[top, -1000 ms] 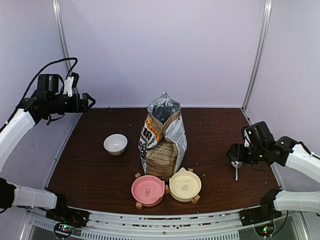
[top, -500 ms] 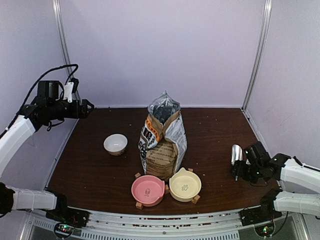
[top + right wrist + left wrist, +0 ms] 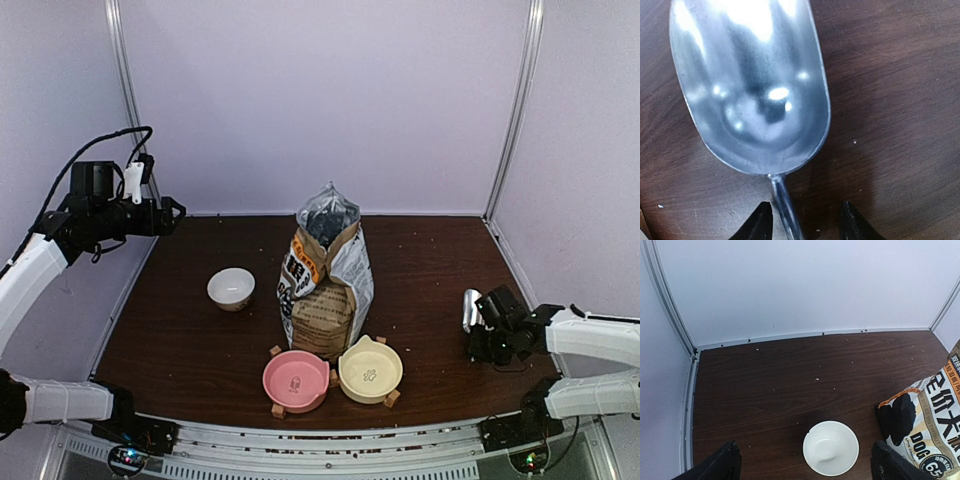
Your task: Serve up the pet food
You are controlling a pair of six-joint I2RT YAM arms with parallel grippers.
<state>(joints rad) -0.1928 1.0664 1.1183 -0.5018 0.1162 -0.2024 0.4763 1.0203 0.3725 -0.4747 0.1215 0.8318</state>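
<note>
Holding my right pincer (image 3: 807, 221) low at the right of the frame, I am straddling the thin handle of the metal scoop (image 3: 750, 85) with fingers spread, not clamping it. My left pincer (image 3: 806, 465) is hanging released, high at upper left, above the white bowl (image 3: 831, 447). The pet food (image 3: 817, 379) is in the upright, open dog-food bag on the brown tabletop (image 3: 765, 370).

The worktop (image 3: 430, 260) carries one paper bag (image 3: 328, 285), one metal scoop (image 3: 750, 85) and three bowls: white bowl (image 3: 231, 288), pink bowl (image 3: 295, 380), cream bowl (image 3: 370, 371). Two grippers show: left gripper (image 3: 172, 209), right gripper (image 3: 480, 346).
</note>
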